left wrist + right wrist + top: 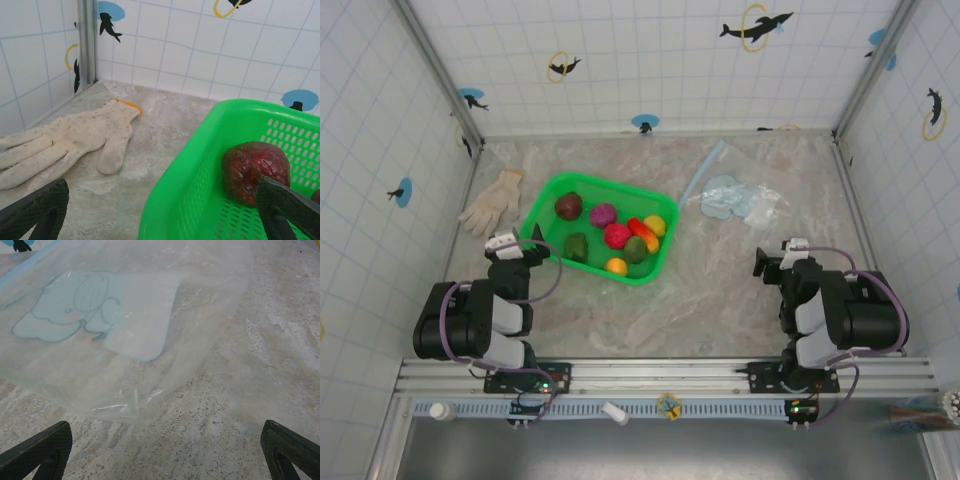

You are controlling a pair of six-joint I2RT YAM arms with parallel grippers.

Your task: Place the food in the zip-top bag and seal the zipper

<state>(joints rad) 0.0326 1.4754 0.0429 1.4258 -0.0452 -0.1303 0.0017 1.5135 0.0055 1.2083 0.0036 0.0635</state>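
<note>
Tiled walls box in a marbled table (720, 300), and I read it from its left edge across. Near the far-left corner a white glove (492, 203) lies flat; it has no part in the job. Just on its near side my left gripper (518, 242) hovers with its jaws wide apart and nothing between them, nosed up to the near-left corner of the basket (185, 200). I judge it sits there because the food is its to fetch.

That green basket stands left of the table's middle, and all the food (617, 236) is inside it, with a maroon piece (255, 172) closest to the left fingers.

Right of the basket, toward the far edge, the bag (125, 315) lies flat and empty, pale blue print up. Its zipper (703, 170) runs along the side facing the basket. I can't tell whether the mouth is open.

Near the right edge my right gripper (784, 258) points at the bag's near edge, jaws spread fully and holding nothing. I think it is placed to hold the mouth while the other arm loads. Nothing is bagged yet, so the job is at its start.
</note>
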